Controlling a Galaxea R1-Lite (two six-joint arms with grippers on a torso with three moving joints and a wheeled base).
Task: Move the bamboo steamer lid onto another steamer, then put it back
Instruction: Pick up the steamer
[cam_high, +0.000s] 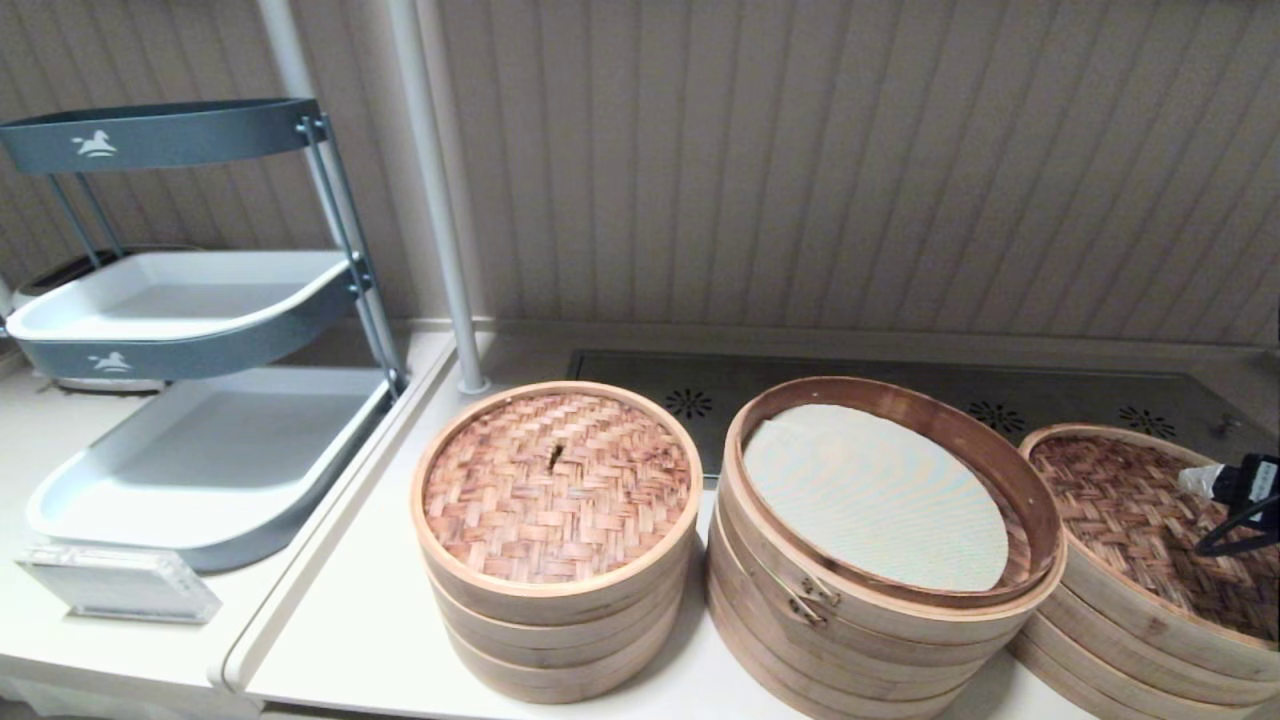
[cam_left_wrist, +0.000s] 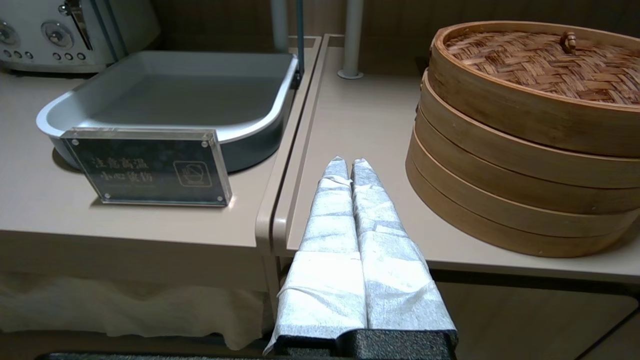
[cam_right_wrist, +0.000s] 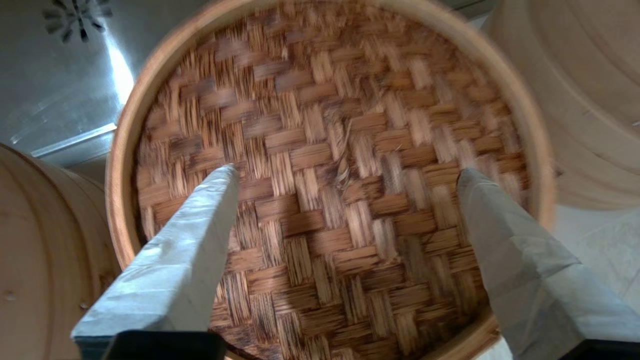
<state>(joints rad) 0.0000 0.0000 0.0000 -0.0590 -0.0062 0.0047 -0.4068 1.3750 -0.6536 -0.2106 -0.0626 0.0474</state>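
The bamboo steamer lid (cam_high: 1140, 520), reddish-brown weave with a small centre knot (cam_right_wrist: 342, 165), lies on top of the wide low steamer (cam_high: 1100, 640) at the right end of the counter. My right gripper (cam_right_wrist: 345, 172) hovers open just above the lid's middle, one finger on each side of the knot, holding nothing; the head view shows it at the right edge (cam_high: 1215, 482). The tall wide stack with the metal clasp (cam_high: 815, 595) stands uncovered, its white liner (cam_high: 870, 495) showing. My left gripper (cam_left_wrist: 345, 162) is shut and empty at the counter's front edge.
A narrower three-tier steamer (cam_high: 555, 530) with its own woven lid stands left of the clasped stack. A pole (cam_high: 440, 200), a rack of grey trays (cam_high: 200, 450) and an acrylic sign (cam_high: 115, 585) sit further left. A metal vent panel (cam_high: 690, 385) runs behind the steamers.
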